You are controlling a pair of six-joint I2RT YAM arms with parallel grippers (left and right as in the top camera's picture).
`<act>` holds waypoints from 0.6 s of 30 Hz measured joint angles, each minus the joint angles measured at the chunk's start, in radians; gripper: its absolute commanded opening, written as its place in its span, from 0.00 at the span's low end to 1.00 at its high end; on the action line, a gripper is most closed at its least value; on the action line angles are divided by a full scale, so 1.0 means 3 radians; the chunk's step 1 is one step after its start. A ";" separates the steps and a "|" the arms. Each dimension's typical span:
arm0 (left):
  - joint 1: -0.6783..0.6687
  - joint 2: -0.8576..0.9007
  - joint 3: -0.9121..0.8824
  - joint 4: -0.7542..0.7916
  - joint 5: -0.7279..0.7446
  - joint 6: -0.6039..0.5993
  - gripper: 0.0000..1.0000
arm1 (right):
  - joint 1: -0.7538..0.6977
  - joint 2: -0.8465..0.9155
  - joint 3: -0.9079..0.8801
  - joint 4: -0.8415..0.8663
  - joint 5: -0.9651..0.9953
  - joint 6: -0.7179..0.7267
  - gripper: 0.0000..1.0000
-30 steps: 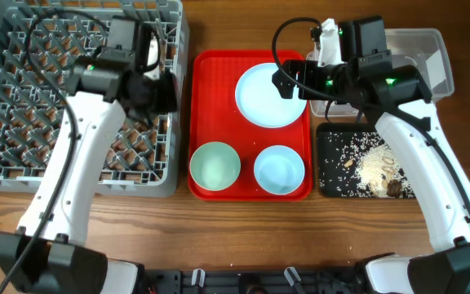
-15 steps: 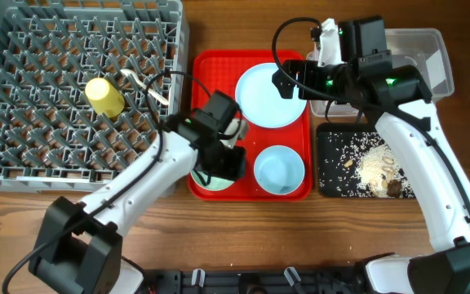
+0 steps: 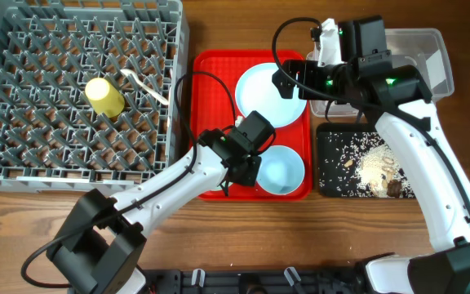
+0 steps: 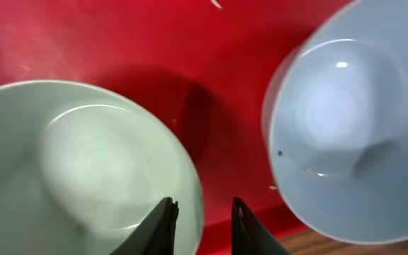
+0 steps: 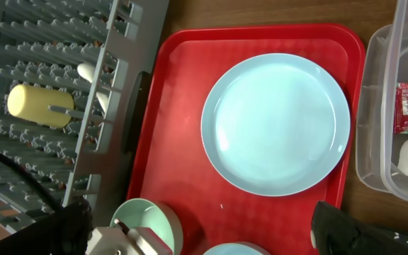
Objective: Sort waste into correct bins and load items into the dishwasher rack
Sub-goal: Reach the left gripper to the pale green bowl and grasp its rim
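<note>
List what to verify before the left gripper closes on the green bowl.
1. Green bowl rim between the left gripper fingers: ok.
2. Left jaws open: ok.
3. Blue bowl apart from the fingers: ok, though close.
4. Green bowl empty: ok.
5. Free pegs in the rack beside the cup: ok.
6. Right gripper away from the tray-to-rack path, up by the tub: ok.

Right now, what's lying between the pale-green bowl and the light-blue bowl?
Only bare red tray, as the left wrist view shows; the pale-green bowl and light-blue bowl sit apart. The left gripper straddles the pale-green bowl's rim there.
</note>
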 measured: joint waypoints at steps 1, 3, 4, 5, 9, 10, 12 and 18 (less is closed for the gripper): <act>0.0000 0.0005 0.0000 0.0014 -0.0038 -0.0005 0.26 | 0.0000 0.0000 0.0000 0.0000 0.0000 0.0000 1.00; 0.0000 0.0036 0.0000 0.0022 -0.0085 -0.0017 0.26 | 0.0000 0.0000 0.0000 0.0000 0.0000 0.0000 1.00; 0.0000 0.0083 0.0000 0.0028 -0.0102 -0.0025 0.25 | 0.0000 0.0000 0.0000 0.0000 0.0000 0.0000 1.00; 0.0000 0.0139 0.0000 0.0032 -0.0109 -0.0031 0.25 | 0.0000 0.0000 0.0000 0.0000 0.0000 0.0000 1.00; 0.0000 0.0402 0.0000 0.0111 -0.0027 -0.0064 0.13 | 0.0000 0.0000 0.0000 0.0000 0.0000 0.0000 1.00; 0.0000 0.0445 0.0000 0.0120 -0.0010 -0.0072 0.12 | 0.0000 0.0000 0.0000 0.0000 0.0000 0.0000 1.00; 0.0000 0.0483 0.0000 0.0103 -0.0020 -0.0075 0.13 | 0.0000 0.0000 0.0000 0.0000 -0.0001 0.0000 1.00; 0.0000 0.0484 -0.0003 0.0078 -0.0214 -0.0076 0.24 | 0.0000 0.0000 0.0000 0.0000 0.0000 0.0000 0.99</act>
